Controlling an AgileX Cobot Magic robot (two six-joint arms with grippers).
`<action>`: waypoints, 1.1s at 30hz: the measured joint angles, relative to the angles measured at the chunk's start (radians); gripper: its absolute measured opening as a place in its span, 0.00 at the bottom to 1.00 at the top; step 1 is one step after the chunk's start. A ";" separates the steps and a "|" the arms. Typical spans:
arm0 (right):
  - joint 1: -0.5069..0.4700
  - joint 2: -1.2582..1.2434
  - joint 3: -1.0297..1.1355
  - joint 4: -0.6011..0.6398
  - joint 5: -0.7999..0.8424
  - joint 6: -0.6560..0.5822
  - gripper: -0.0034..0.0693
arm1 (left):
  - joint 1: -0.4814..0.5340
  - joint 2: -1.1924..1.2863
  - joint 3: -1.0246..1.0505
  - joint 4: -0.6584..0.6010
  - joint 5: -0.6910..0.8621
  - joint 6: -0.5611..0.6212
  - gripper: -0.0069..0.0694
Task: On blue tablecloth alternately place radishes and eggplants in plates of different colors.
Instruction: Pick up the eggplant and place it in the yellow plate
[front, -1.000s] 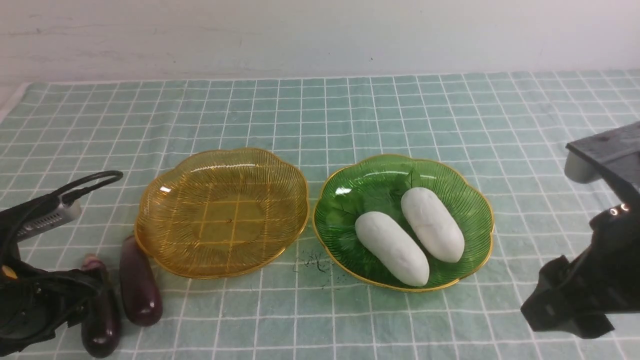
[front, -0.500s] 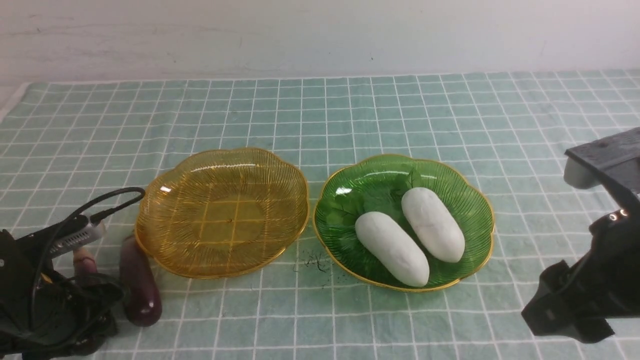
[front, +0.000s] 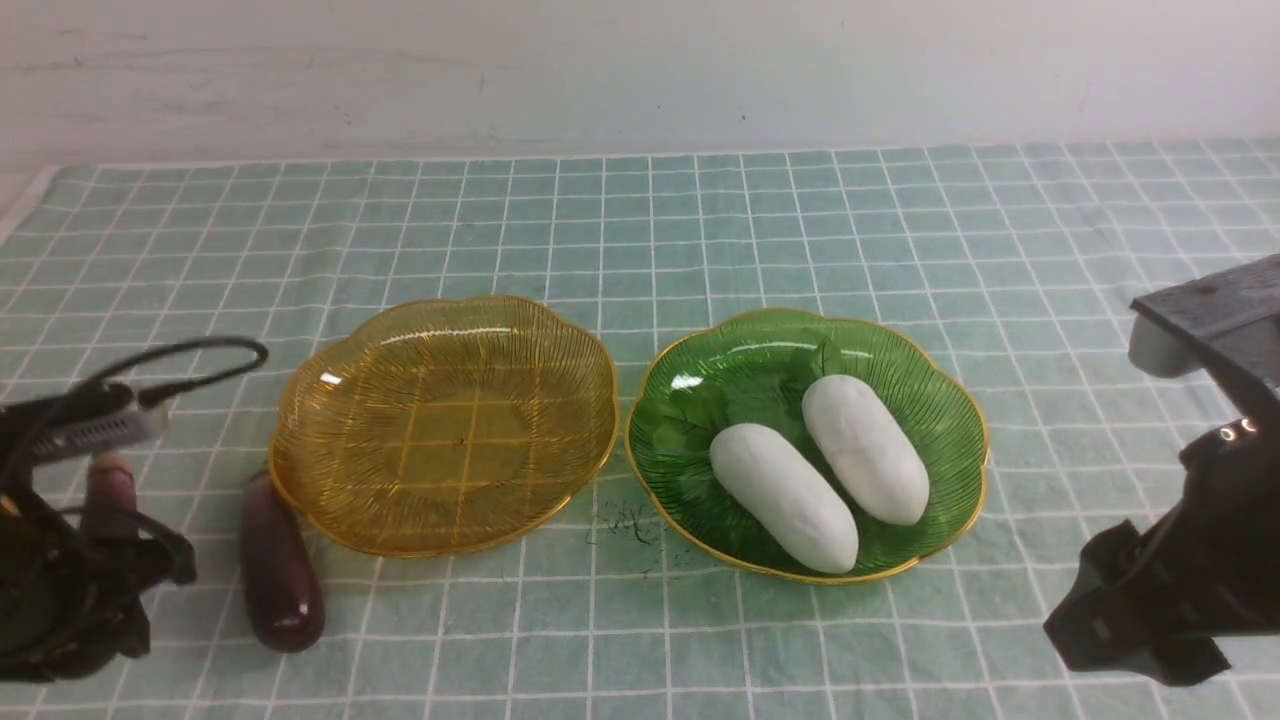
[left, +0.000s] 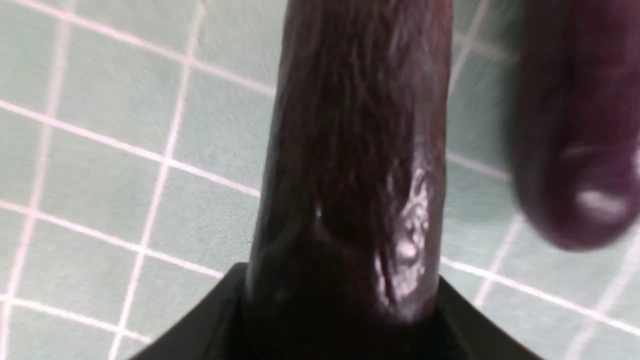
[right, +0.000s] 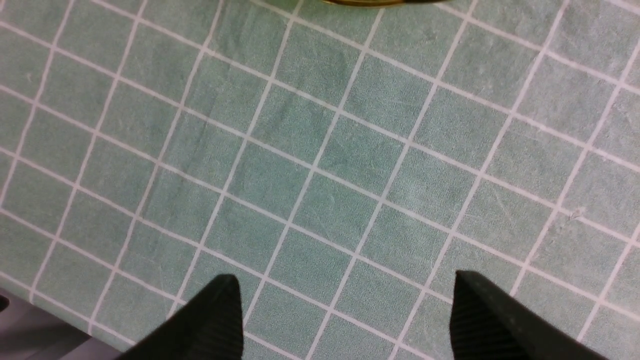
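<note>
The blue tablecloth (front: 700, 220) covers the table. Two white radishes (front: 783, 497) (front: 866, 449) lie side by side in the green plate (front: 700, 370). The amber plate (front: 440, 420) to its left holds nothing. At the front left, my left gripper (front: 80, 590) (left: 345, 300) is shut on a dark purple eggplant (front: 105, 490) (left: 355, 150), whose pale stem end pokes out above the fingers. The other eggplant (front: 278, 570) (left: 575, 150) lies on the cloth against the amber plate's near-left rim. My right gripper (front: 1130, 620) (right: 342, 277) hangs open over bare cloth at the front right.
A patch of dark specks (front: 625, 525) marks the cloth between the two plates near the front. A pale wall (front: 640, 70) stands behind the table's far edge. The gold rim of the green plate (right: 360, 2) just shows in the right wrist view.
My left gripper has closed on the nearer eggplant and carried it left, away from the other eggplant. The right arm has barely shifted.
</note>
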 joint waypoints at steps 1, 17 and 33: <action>0.000 0.000 0.000 0.000 0.000 0.000 0.74 | 0.000 -0.012 -0.037 -0.022 0.028 0.015 0.53; 0.000 0.000 0.000 0.000 -0.031 -0.003 0.74 | -0.211 0.334 -0.430 -0.497 0.105 0.432 0.53; 0.000 0.000 0.000 -0.001 -0.007 -0.050 0.74 | -0.250 0.581 -0.676 -0.459 0.106 0.377 0.82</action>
